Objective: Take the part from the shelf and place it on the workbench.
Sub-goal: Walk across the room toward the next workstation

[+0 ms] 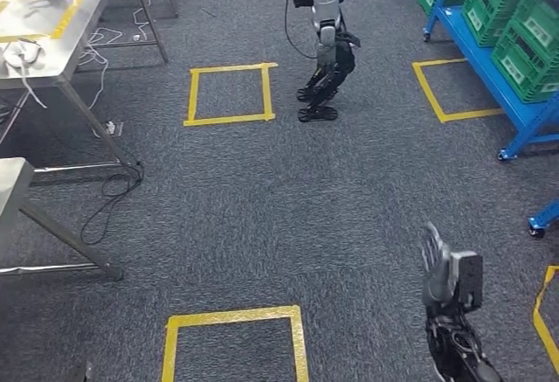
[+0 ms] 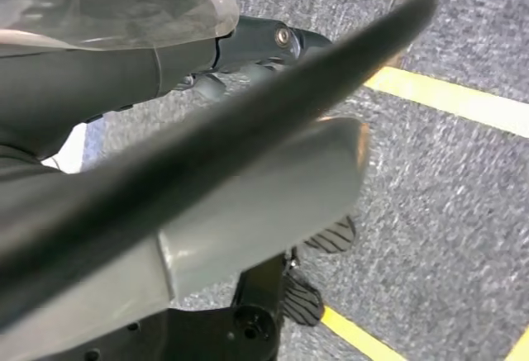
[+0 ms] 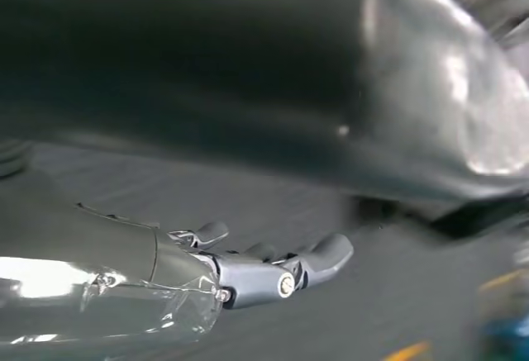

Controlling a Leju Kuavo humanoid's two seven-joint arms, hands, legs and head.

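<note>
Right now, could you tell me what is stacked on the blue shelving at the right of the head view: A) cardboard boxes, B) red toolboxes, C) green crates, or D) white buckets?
C: green crates with white labels sit in rows on the blue shelving at the right.

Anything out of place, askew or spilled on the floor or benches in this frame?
Nothing is spilled or tipped. Loose cables trail on the carpet under the steel workbench, a possible trip hazard for a walking robot. A second humanoid robot stands ahead between the taped squares. The right hand holds nothing; green crates sit tidily on the blue shelf.
</note>
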